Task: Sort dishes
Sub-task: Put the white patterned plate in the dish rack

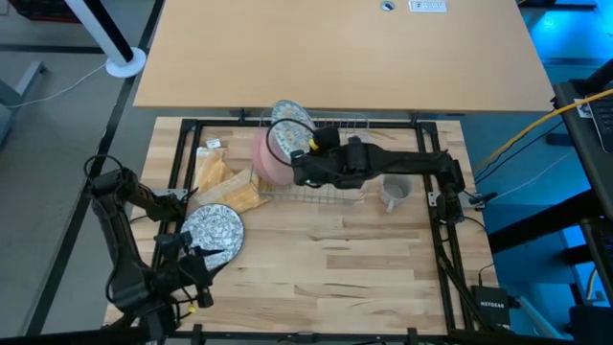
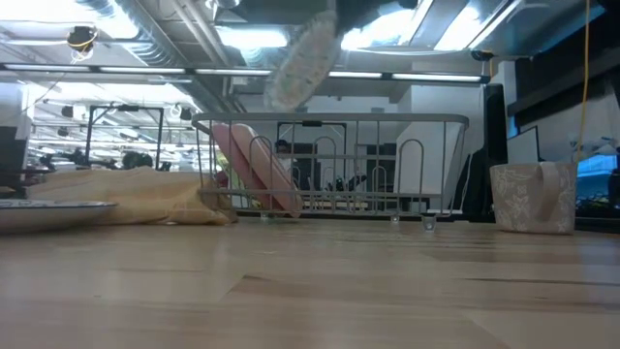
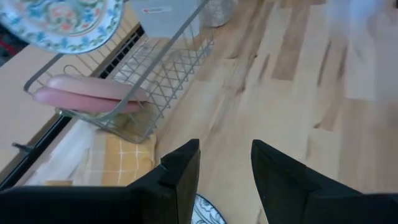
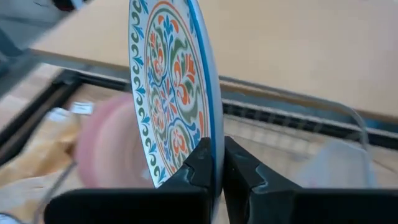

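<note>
Overhead, right pincer (image 4: pixel 216 163) clenched on patterned plate (image 4: pixel 171 87), edge-up over rack (image 2: pixel 329 165), left pincer (image 3: pixel 225 168) released.

Lab: exposed ceiling ducts (image 2: pixel 165 39), metal-framed worktable (image 1: pixel 316 259).

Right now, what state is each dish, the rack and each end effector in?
Patterned plate: on edge, held above the rack.
Pink plates: leaning in the rack.
Second patterned plate: flat on table.
Mug: on table beside the rack.
Wire rack: upright.
Right end effector: shut on patterned plate.
Left end effector: open, empty.
</note>
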